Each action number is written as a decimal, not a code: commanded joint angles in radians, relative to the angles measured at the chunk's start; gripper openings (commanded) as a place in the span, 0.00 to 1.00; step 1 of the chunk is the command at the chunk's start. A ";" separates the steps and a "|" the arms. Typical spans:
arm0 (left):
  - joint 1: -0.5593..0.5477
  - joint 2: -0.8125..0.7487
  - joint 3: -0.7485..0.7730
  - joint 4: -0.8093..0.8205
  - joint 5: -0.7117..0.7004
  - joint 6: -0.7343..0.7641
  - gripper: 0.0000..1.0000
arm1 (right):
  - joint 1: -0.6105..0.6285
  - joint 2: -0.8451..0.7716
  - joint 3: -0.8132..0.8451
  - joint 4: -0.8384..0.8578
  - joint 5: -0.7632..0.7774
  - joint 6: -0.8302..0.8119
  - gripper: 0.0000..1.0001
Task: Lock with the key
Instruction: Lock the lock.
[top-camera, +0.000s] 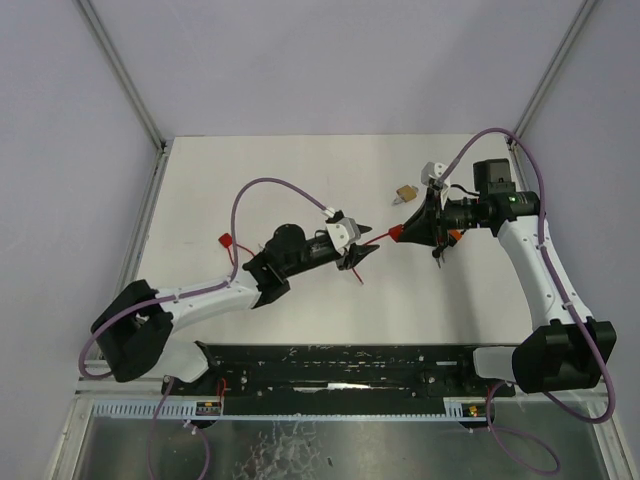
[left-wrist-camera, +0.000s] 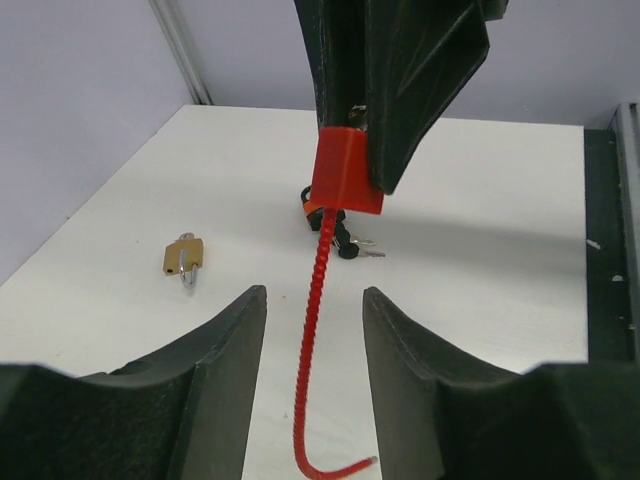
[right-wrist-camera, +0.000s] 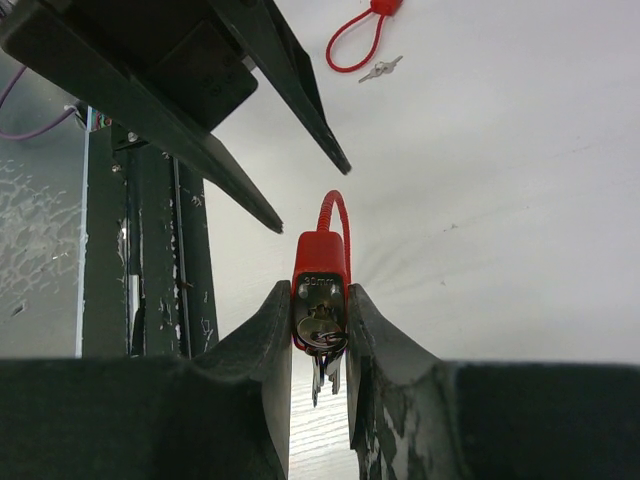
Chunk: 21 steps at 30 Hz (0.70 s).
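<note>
- above the middle of the tabletop (top-camera: 300, 170), the red lock body (right-wrist-camera: 320, 258) is held clear of the surface, clamped by its sides between the right fingers (right-wrist-camera: 268, 345).
- a key (right-wrist-camera: 321, 342) appears to be seated in the face of the body, with spare keys hanging below it; whether it is turned cannot be told.
- the red cable (left-wrist-camera: 312, 330) hangs from the body and passes between the left fingers (left-wrist-camera: 215, 345), which are spread apart and touch nothing. its free end curls loose close by.
- the step in hand is judged to be the capture of that cable, so that its free end can be fed into the body before the key is turned.
- the cable is best pinched near its free end, where little slack is left to flop, and the fingers closed only once it is centred between them.
- the right grip is best left firm, so that the socket is not swung away.
- the brass padlock (left-wrist-camera: 183, 257) and a second red cable lock (right-wrist-camera: 352, 38) lie apart on the tabletop and are judged not to be needed.
</note>
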 joint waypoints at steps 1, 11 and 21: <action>0.015 -0.096 -0.038 -0.003 0.004 -0.101 0.43 | -0.025 -0.017 0.086 -0.015 -0.021 0.056 0.00; 0.045 -0.256 -0.136 -0.079 -0.130 -0.445 0.49 | -0.088 0.025 0.082 0.040 -0.116 0.221 0.00; 0.191 -0.114 -0.122 -0.050 0.053 -0.659 0.49 | -0.098 0.030 0.073 0.050 -0.122 0.227 0.00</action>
